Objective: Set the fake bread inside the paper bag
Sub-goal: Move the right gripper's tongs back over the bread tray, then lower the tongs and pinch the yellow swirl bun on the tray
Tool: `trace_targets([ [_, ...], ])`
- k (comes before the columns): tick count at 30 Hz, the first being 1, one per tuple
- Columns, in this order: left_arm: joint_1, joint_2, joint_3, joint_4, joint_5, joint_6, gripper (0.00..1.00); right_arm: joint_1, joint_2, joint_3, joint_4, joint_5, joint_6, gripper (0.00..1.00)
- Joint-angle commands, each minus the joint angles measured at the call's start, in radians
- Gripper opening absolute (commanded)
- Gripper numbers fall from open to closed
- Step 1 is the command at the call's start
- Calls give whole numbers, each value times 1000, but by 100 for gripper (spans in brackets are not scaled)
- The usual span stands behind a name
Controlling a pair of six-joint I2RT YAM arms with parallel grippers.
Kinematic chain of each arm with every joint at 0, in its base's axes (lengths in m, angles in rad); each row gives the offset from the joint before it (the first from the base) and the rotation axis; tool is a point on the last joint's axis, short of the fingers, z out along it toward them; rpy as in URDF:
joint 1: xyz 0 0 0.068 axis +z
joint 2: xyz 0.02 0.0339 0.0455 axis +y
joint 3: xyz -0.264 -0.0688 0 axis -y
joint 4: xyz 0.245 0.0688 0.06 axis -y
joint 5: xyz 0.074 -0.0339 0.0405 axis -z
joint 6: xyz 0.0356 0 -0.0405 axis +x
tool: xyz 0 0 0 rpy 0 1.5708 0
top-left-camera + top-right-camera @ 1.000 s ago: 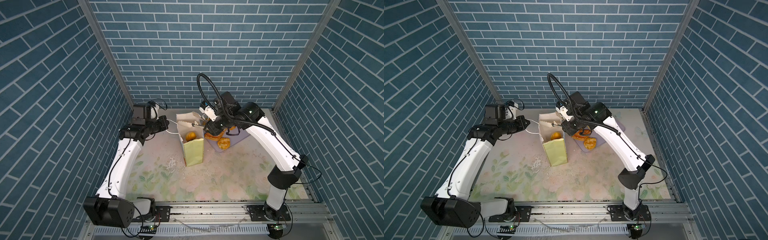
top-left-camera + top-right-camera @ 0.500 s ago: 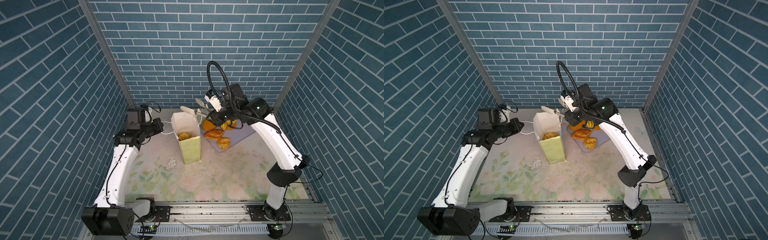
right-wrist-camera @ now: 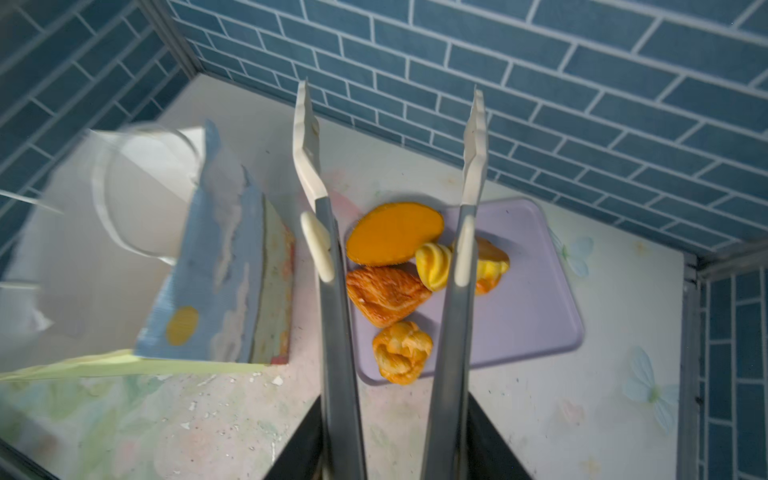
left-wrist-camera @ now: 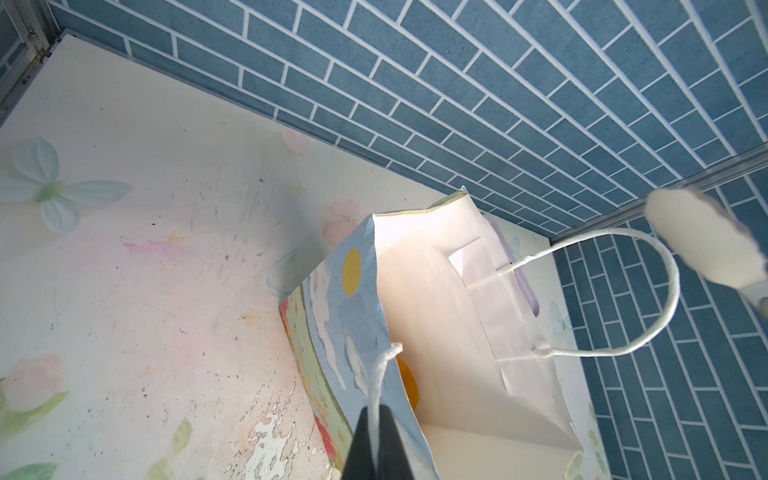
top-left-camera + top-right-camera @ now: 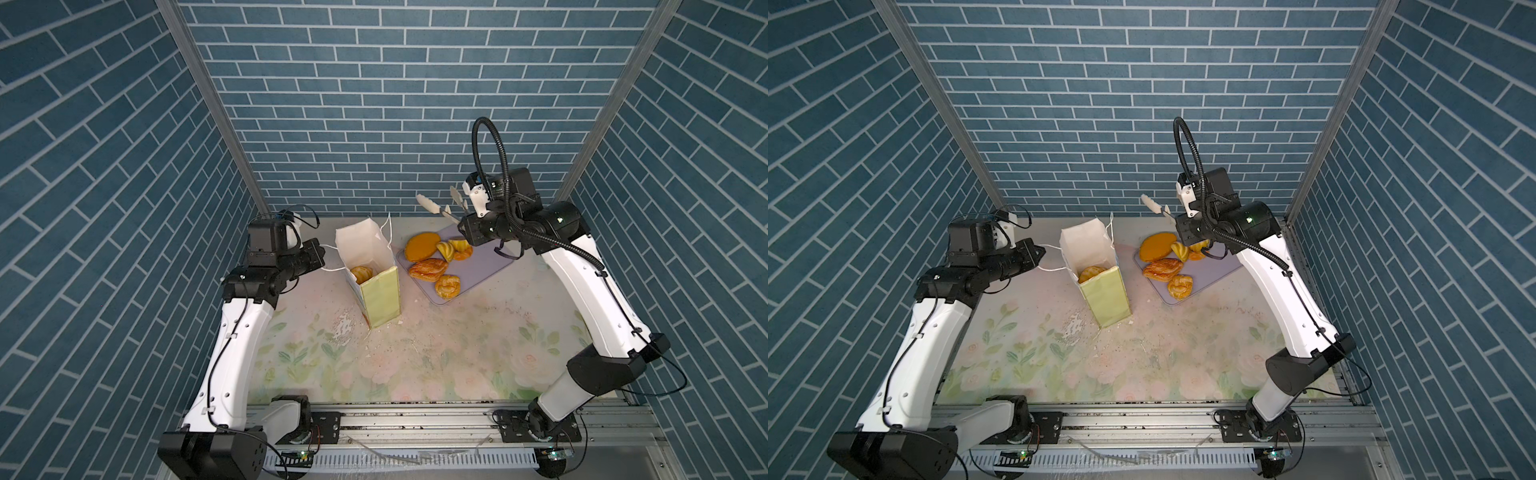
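Note:
The paper bag (image 5: 376,270) (image 5: 1100,266) stands open at mid-table, with one fake bread (image 5: 361,274) (image 5: 1091,273) inside. My left gripper (image 5: 321,258) (image 4: 376,419) is shut on the bag's near cord handle (image 4: 380,374). My right gripper (image 5: 465,222) (image 3: 395,415) holds grey tongs (image 3: 305,137). The tongs' white tips stand apart and empty, raised over the tray's back edge. On the lilac tray (image 5: 482,270) (image 3: 532,299) lie a flat round bun (image 5: 422,246) (image 3: 394,233), a flaky pastry (image 3: 384,293), a knotted roll (image 3: 401,351) and two yellow rolls (image 3: 434,264).
Blue brick walls close in the back and both sides. The bag's far cord handle (image 4: 665,291) stands up on the side towards the tray. A flaked white patch (image 5: 345,328) marks the floral mat in front of the bag. A metal rail (image 5: 415,419) runs along the front edge.
My right arm has swung the tongs from over the bag's mouth to the right and upward, above the tray. The left gripper has kept hold of the handle and shifted slightly.

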Motion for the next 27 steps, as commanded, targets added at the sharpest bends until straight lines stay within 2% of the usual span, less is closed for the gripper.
trace_targets([
  [1, 7, -2, -8, -13, 4, 10, 0, -26, -7, -106, 32, 60, -3, 47],
  [6, 7, 4, -3, -17, 7, 14, 1, -54, 27, -236, 78, 59, -17, 46],
  [12, 7, 15, 8, -31, 5, 28, 3, -66, 105, -265, 95, 58, -43, 45],
  [27, 7, 42, 19, -39, -1, 29, 6, -68, 288, -162, 89, 81, -108, 42],
])
